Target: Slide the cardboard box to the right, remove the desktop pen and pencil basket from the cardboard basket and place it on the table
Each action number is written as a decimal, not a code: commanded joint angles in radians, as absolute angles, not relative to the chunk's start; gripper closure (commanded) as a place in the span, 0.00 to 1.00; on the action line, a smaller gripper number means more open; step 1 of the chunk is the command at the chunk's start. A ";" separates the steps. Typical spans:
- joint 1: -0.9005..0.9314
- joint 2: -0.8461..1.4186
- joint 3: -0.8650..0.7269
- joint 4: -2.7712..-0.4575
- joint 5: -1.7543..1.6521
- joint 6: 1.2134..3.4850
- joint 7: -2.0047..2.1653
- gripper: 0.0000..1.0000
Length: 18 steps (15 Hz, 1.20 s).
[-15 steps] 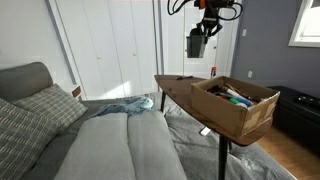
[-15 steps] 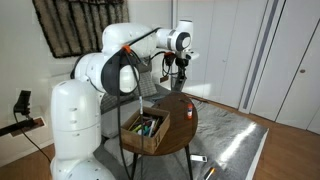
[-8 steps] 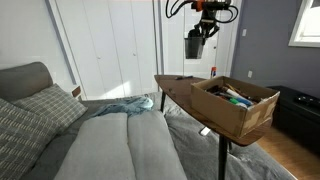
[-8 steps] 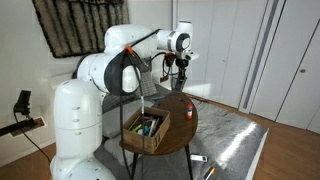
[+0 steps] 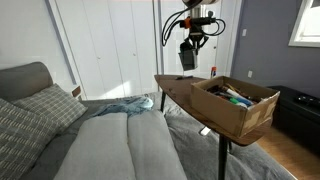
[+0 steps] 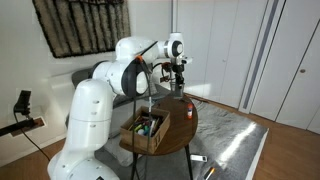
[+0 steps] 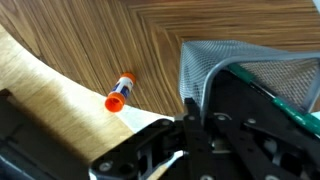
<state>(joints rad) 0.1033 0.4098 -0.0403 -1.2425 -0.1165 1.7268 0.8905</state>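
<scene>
My gripper (image 5: 187, 44) is shut on the desktop pen and pencil basket (image 5: 187, 58), a small dark mesh cup, and holds it in the air above the far end of the table (image 5: 176, 86). In an exterior view the cup (image 6: 180, 86) hangs just over the tabletop (image 6: 186, 124). The wrist view shows the grey mesh cup (image 7: 225, 62) clamped at its rim by my fingers (image 7: 200, 112). The cardboard box (image 5: 236, 108) sits on the near end of the table, overhanging the edge, also seen from the other side (image 6: 147, 131).
An orange-capped glue stick (image 7: 118, 95) stands on the wood beside the cup. Colourful items (image 5: 236, 97) fill the box. A grey couch with pillows (image 5: 90, 140) stands beside the table. A dark cabinet (image 5: 300, 108) stands behind the box. White doors line the back.
My arm has swung with the cup away from the box toward the table's far end and has come down a little. The box has not moved.
</scene>
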 commanded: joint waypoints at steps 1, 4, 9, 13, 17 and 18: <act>0.142 0.500 -0.056 -1.099 -0.232 1.713 0.847 0.99; 0.111 0.528 -0.017 -1.103 -0.182 1.904 0.753 0.99; 0.053 0.546 0.050 -1.148 -0.024 2.145 0.624 0.99; -0.005 0.537 0.139 -1.171 0.128 2.094 0.426 0.99; -0.008 0.580 0.147 -1.131 0.112 1.987 0.342 0.99; 0.028 0.597 0.098 -1.108 0.124 1.965 0.323 0.99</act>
